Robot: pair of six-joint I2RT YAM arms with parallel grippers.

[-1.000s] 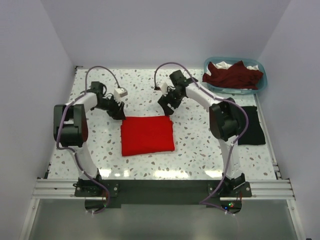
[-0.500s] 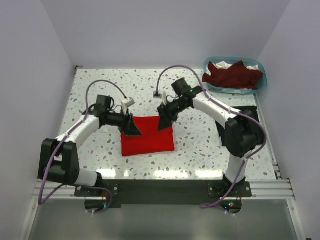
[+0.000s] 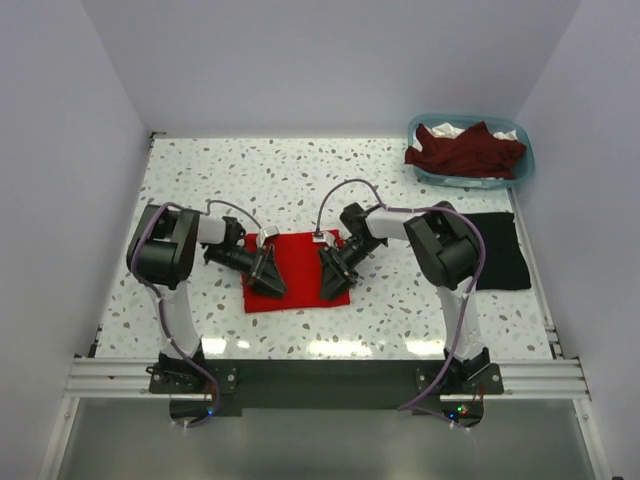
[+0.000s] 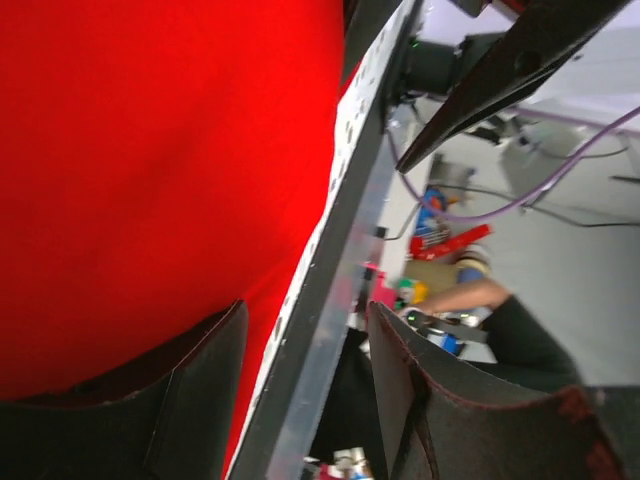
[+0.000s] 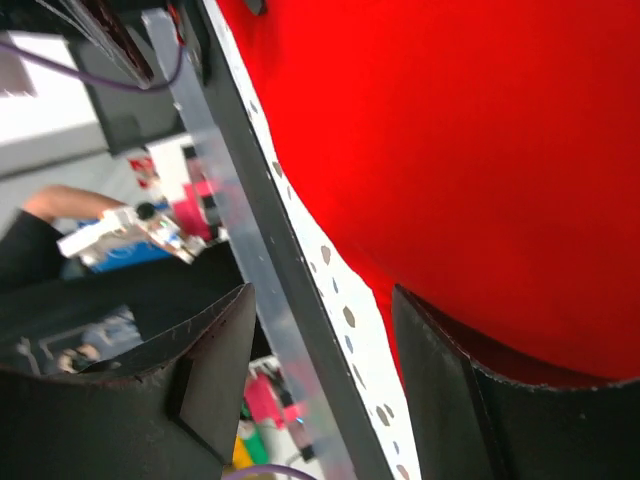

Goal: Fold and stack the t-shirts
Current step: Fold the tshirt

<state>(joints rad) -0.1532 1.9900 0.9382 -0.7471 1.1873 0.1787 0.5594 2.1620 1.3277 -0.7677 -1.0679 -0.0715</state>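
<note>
Folded red t-shirt (image 3: 298,262) mid-frame, left gripper (image 3: 270,282) and right gripper (image 3: 335,281) over its left and right sides, both jaws parted, gripping nothing, black t-shirt (image 3: 502,250) right, maroon t-shirt (image 3: 465,152) in blue basket (image 3: 470,183).

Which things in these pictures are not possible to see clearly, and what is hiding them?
- Top view: the left gripper and right gripper cover parts of the left and right sides of the red t-shirt.
- Top view: the right arm hides the left edge of the black t-shirt.
- Top view: the maroon t-shirt covers what lies in the basket.
- Wrist views: the frame edges cut off the red t-shirt.
</note>
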